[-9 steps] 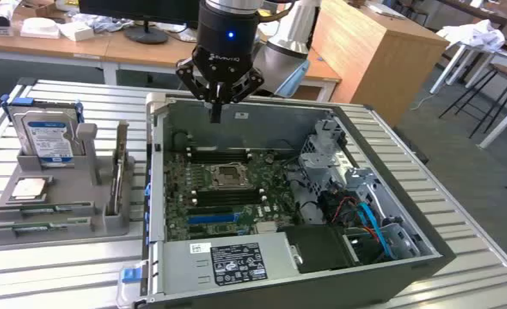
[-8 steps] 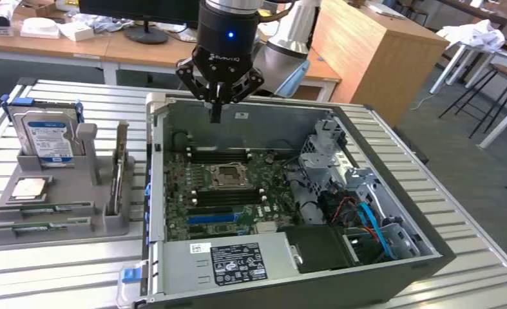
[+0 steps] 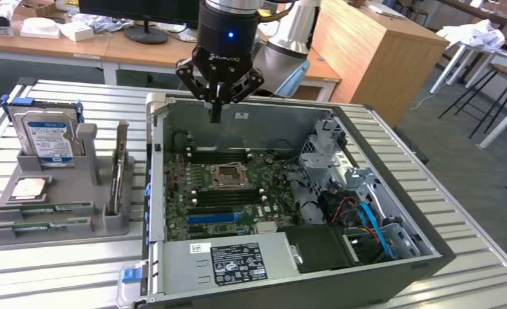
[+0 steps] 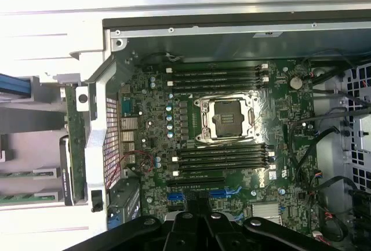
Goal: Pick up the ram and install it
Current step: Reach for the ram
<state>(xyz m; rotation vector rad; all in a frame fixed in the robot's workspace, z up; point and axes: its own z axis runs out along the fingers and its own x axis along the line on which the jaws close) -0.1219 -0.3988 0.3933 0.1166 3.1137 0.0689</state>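
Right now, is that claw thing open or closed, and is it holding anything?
Gripper: fingers closed, holding nothing, above the open case.

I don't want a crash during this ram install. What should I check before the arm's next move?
1. Jaws free: ok. The gripper is shut and holds nothing.
2. Ram ready: ok. It stands on edge in the grey holder, at the exterior view's left of the case.
3. Gripper over the ram: not ok. It hangs above the open case.
4. Memory slots free: ok. They look empty.
5. Slot latches open: cannot tell.
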